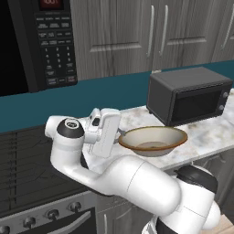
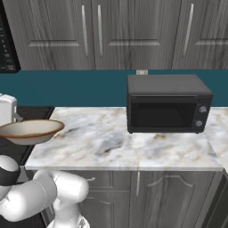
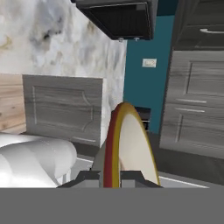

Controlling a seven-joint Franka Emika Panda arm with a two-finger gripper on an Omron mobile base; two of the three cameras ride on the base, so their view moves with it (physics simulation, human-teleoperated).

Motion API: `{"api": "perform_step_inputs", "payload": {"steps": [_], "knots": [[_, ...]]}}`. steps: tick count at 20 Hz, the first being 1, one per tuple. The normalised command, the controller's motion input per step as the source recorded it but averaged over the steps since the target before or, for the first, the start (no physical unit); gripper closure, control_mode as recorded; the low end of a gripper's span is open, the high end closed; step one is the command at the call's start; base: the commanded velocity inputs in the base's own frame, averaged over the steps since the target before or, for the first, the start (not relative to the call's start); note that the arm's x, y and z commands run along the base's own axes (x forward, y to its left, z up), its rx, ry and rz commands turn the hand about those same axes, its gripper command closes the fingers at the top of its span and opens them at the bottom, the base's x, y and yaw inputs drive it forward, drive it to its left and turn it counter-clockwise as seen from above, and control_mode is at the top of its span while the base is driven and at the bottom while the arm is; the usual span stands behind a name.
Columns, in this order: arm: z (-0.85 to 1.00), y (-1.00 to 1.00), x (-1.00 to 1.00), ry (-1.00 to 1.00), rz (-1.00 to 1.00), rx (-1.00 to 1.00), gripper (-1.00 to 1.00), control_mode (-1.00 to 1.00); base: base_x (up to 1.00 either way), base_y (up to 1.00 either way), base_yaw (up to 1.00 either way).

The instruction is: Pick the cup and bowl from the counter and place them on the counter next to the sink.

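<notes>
The white robot arm with dark joints is rising from the near edge, and its two-finger gripper (image 3: 111, 177) is clamping the left rim of the wide, shallow tan bowl (image 1: 153, 140) with the browner inside. The bowl is hanging level in the air above the left end of the white-grey marble counter (image 2: 133, 142), just right of the black stovetop (image 1: 27, 160).

To carry it well, the gripper should probably be keeping its pinch firm and the bowl level, since a thin rim hold could be slipping during a wide swing toward the sink. It should also be passing in front of the dark grey toaster oven (image 2: 167, 104) standing farther right on the counter.

Counted: 1 bowl, 1 toaster oven, 1 black microwave (image 1: 39, 43) mounted at far left, 1 gripper.
</notes>
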Motion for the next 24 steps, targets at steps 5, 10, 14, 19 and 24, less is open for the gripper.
{"api": "perform_step_inputs", "payload": {"steps": [5,10,14,19,24], "knots": [[0.0,0.0,0.0,0.0,0.0,0.0,1.0,-1.0,0.0,0.0,0.0],[0.0,0.0,0.0,0.0,0.0,0.0,1.0,-1.0,0.0,0.0,0.0],[0.0,0.0,-0.01,0.0,0.0,0.0,1.0,-1.0,0.0,0.0,0.0],[0.0,0.0,0.0,0.0,0.0,0.0,1.0,1.0,-0.28,0.0,0.0],[0.0,0.0,0.0,0.0,0.0,0.0,1.0,1.0,-0.9,0.21,0.04]]}}
